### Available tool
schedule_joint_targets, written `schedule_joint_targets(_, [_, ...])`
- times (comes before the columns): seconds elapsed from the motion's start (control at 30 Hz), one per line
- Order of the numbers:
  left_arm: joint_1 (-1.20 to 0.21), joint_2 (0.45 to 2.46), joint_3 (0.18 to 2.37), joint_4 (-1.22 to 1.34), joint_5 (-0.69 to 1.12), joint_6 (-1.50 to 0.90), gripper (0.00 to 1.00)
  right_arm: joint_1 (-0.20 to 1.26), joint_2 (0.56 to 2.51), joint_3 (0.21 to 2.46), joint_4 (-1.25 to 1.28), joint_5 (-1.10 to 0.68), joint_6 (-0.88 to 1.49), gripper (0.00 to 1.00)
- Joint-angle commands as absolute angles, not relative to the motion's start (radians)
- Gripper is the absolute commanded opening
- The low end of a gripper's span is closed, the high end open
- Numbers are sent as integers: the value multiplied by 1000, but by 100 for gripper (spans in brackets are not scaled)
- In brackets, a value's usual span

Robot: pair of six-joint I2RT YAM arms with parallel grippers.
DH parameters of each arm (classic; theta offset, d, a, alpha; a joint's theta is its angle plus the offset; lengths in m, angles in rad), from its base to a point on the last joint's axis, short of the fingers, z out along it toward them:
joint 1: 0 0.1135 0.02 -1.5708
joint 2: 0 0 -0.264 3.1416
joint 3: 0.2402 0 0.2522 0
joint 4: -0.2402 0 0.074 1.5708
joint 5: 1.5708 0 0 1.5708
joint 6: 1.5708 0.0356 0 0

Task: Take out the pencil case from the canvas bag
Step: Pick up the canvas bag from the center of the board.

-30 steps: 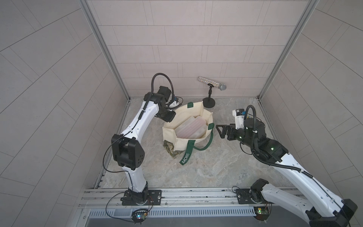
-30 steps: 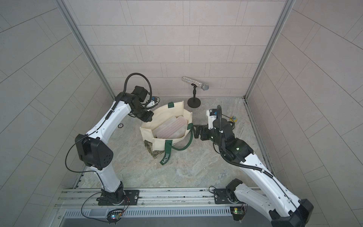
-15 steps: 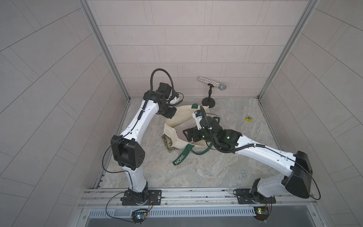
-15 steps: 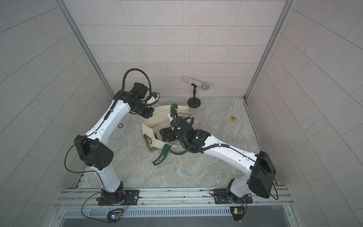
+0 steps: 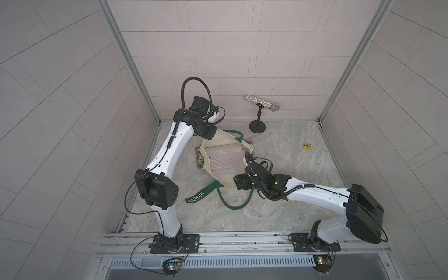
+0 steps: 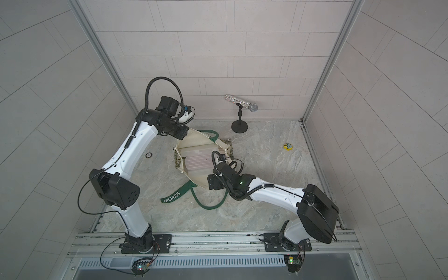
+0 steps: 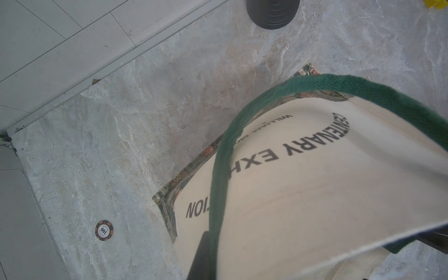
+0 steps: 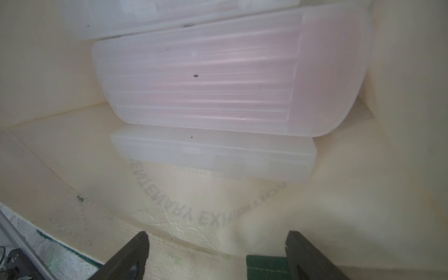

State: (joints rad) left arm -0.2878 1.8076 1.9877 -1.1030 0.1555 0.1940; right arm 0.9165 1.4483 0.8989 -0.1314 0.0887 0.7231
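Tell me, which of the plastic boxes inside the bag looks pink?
The ribbed box, lying over a smooth box. That one and the third box beyond are plain milky white.

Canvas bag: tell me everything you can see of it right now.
The canvas bag is cream cloth with dark green handles, a green strap lettered MORRIS trailing on the floor, a leafy-patterned base and black print reading CENTENARY EXHIBITION. It sits slumped on the floor, mouth gaping upward. The shut left pincer grips its far rim; the open right pincer sits at its near rim. Translucent plastic cases lie stacked inside.
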Motion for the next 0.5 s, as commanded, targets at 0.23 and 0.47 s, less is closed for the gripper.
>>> schedule_joint_targets(0.23, [-199,1710,1932,-894,113,150,0,826,1538,997,-137,83,682,95])
schedule_joint_targets(0.47, [-179,1634,1796,-835,285,170,0,750,1638,1102,-24,-61,761,95])
